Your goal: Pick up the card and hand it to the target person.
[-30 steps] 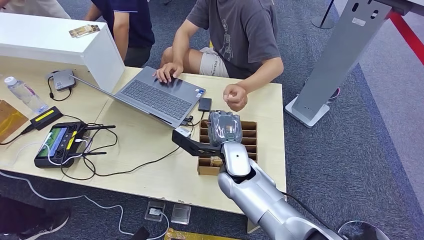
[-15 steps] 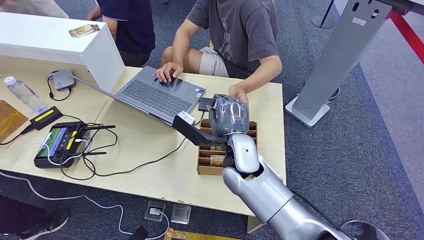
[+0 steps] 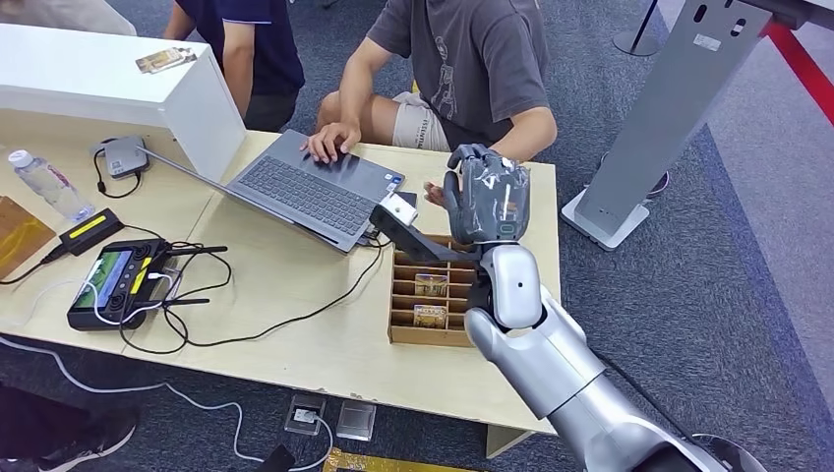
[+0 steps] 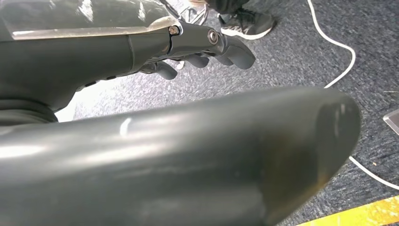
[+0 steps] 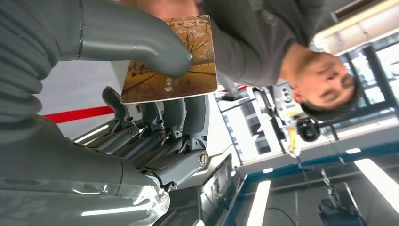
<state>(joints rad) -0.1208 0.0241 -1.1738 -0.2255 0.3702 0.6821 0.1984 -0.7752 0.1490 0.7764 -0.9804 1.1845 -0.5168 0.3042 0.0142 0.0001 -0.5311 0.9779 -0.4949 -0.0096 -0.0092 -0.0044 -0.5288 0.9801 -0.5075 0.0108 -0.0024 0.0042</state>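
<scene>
Over the bench (image 3: pixel 295 324), the seated person (image 3: pixel 472 59) waits close as the right hand (image 3: pixel 487 202) is raised toward them, thumb pinning the card (image 5: pixel 174 61) against its fingers (picture side outward) for easy taking.

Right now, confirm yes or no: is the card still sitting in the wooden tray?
No, the right hand pinches the card between thumb and fingers, lifted toward the person.

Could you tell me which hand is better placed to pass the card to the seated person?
The right. The right hand already pinches the card and is raised near the person's hand at the table's far edge. The left hand hangs above the floor, holding nothing.
</scene>
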